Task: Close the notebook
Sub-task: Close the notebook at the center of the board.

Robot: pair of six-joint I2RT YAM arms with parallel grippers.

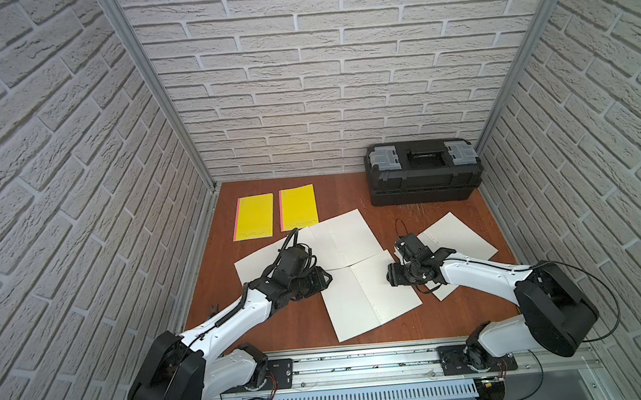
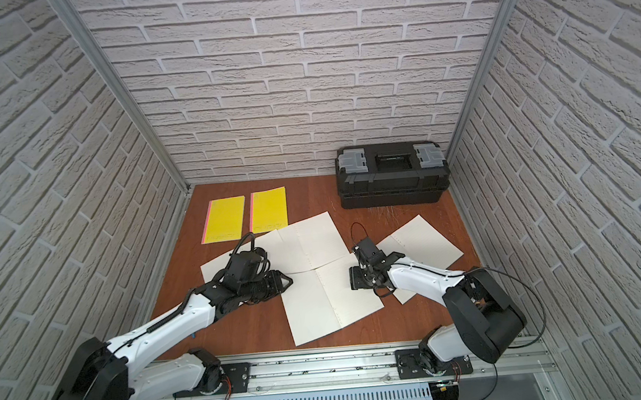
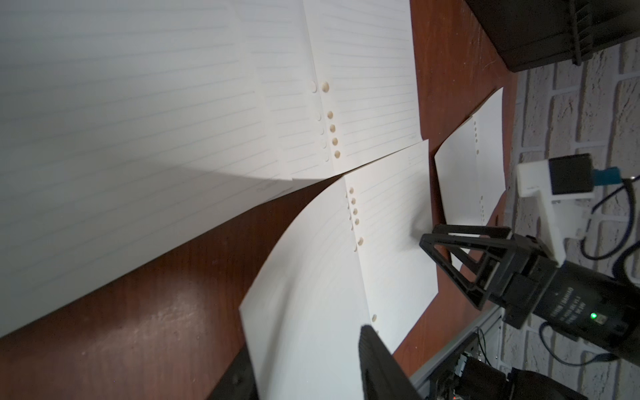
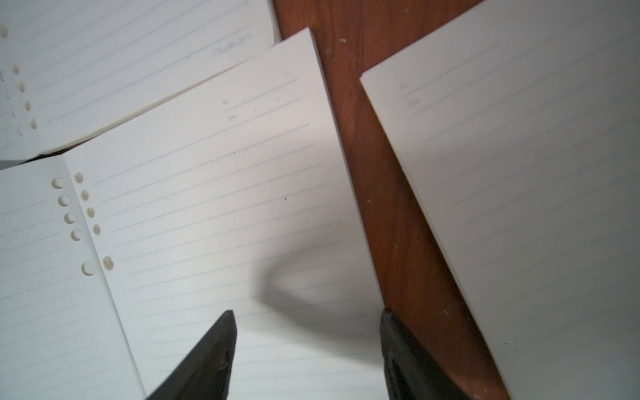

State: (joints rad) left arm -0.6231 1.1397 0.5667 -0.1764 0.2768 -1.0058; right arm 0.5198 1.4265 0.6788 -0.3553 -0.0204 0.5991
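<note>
One open notebook (image 1: pixel 371 299) (of four lying open) sits on the counter (image 1: pixel 302 329) between the left fingers (image 1: pixel 326 279) and the right fingers (image 1: pixel 391 276). The left fingers are spread around the lifted, curling edge of the page on their side. The right fingers are spread too, one tip above the opposite page, the other above bare counter just beside it.
</note>
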